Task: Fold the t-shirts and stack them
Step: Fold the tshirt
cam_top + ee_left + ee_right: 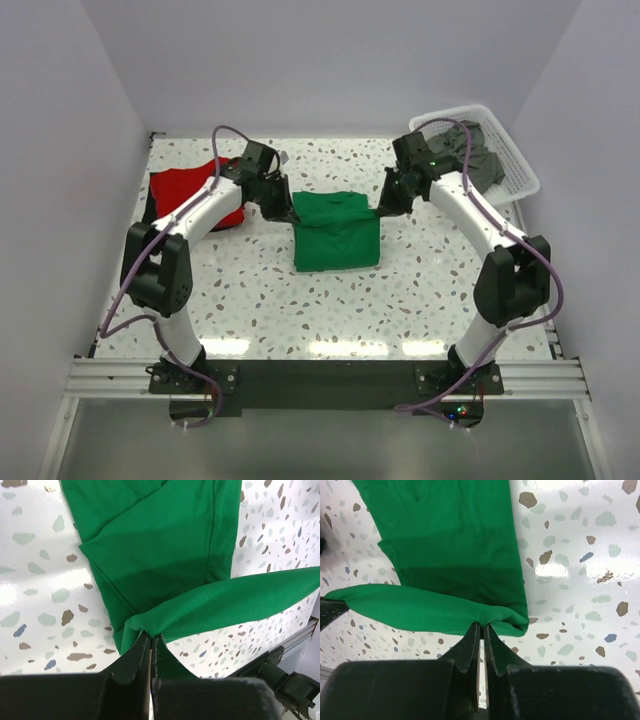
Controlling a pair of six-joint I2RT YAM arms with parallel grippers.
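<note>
1. In the top view we saw the green t-shirt [335,235] lying partly folded in the middle of the speckled table [300,310]. The left gripper [283,203] was at its far left corner and the right gripper [386,200] at its far right corner.
2. That view hid the fingertips. The left wrist camera showed the left gripper [151,637] pinched tight on a raised green edge.
3. The right wrist camera showed the right gripper [482,626] clamped on the other end of that lifted edge.
4. Only the overhead view showed the red t-shirt [190,190], crumpled at the far left.
5. The same view showed the white lattice basket [520,165] at the far right, holding what seemed to be dark grey t-shirts [470,160].
</note>
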